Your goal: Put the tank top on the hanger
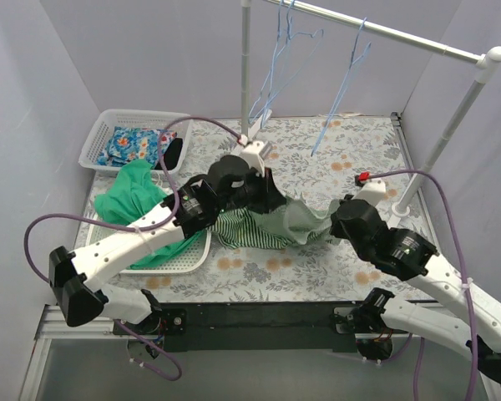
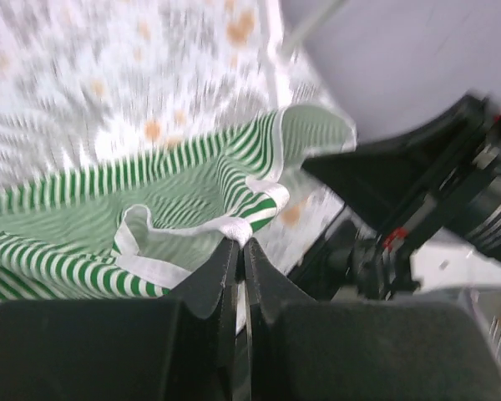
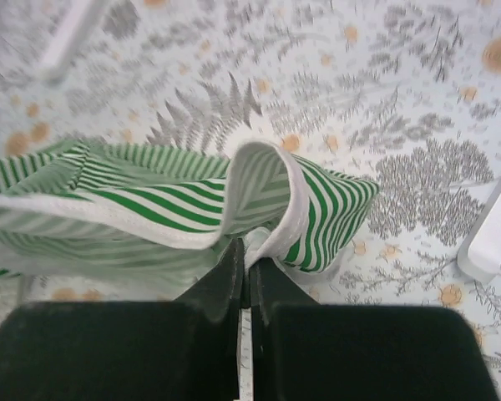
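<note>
The green-and-white striped tank top [image 1: 271, 224] hangs stretched between my two grippers above the flowered table. My left gripper [image 1: 267, 194] is shut on its white-edged strap [image 2: 234, 227] at the left end. My right gripper [image 1: 336, 219] is shut on a white-edged fold [image 3: 271, 242] at the right end. The stripes also show in the left wrist view [image 2: 108, 188] and the right wrist view [image 3: 150, 205]. Light-blue wire hangers [image 1: 277, 63] hang from the rail at the back, one more [image 1: 344, 79] to their right; none is held.
A white rail [image 1: 384, 32] on two posts [image 1: 245, 67] [image 1: 451, 125] spans the back. A white basket [image 1: 108, 125] with blue flowered cloth [image 1: 134, 146] sits back left. A plain green garment [image 1: 129, 196] lies on a white tray [image 1: 188, 259] at left.
</note>
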You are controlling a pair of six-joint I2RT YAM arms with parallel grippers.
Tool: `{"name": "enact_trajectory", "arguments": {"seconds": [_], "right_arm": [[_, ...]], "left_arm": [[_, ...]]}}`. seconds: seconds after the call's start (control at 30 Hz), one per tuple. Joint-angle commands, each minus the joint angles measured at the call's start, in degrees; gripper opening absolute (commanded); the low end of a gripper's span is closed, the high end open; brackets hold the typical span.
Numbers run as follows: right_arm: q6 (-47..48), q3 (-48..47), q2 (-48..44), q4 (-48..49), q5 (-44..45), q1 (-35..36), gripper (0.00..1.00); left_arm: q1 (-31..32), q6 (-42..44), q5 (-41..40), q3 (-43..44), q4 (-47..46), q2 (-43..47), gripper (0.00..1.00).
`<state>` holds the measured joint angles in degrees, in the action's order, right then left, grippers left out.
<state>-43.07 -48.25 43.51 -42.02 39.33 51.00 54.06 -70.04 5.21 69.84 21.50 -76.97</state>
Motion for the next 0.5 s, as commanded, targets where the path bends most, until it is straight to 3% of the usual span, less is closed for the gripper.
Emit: {"name": "enact_trajectory", "arguments": {"seconds": [0.0,0.23,0.47], "right_arm": [[6.8,-16.7,0.2,-1.0,7.7,-0.3,0.01],[19.8,-34.5,1.3,6.8,12.2,-0.3,0.01],[27.3,-40.6,2.1,15.1,12.2,-0.3,0.01]], "left_arm": [[-0.3,2.4,-12.0,14.1,2.1,2.8,0.00],[-0.4,6.0,-16.5,33.4,1.6,-2.0,0.00],[-0.4,8.2,-19.0,41.1,-0.6,-3.3,0.00]]}}
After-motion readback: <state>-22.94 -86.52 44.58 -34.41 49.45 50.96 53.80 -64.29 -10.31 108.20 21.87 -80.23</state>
